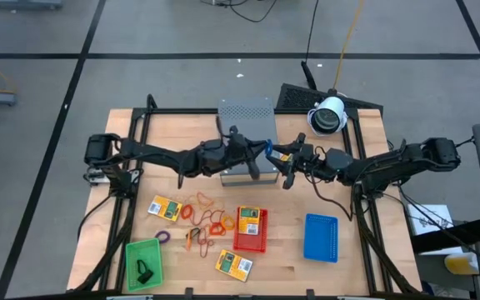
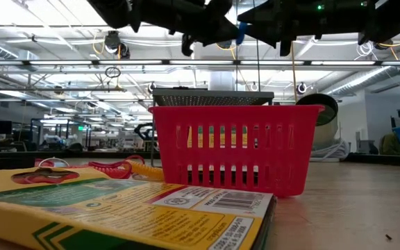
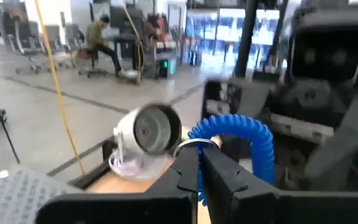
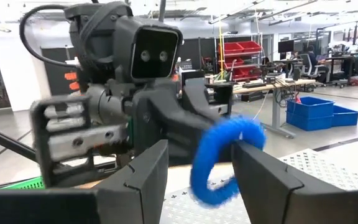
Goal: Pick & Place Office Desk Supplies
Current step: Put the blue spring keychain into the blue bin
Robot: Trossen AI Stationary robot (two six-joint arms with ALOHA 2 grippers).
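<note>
Above the counter's middle, the left claw (image 3: 199, 163) pinches a blue coiled band (image 3: 241, 134); the right claw (image 4: 199, 163) stands spread around it (packet (image 2: 117, 208) lettering unreadable).

- The table (image 1: 365, 142) is pale wood with visible grain and a matt surface.
- The big grey box (image 1: 245, 111) at the far middle looks like perforated metal, dull.
- The red mesh tray (image 2: 231, 146), blue mesh tray (image 1: 321, 237) and green mesh tray (image 1: 142, 260) look like plastic.
- The flat yellow-and-green packet (image 2: 117, 212) is printed cardboard, slightly glossy.
- The blue coiled loop (image 3: 238, 134) looks like smooth plastic.
</note>
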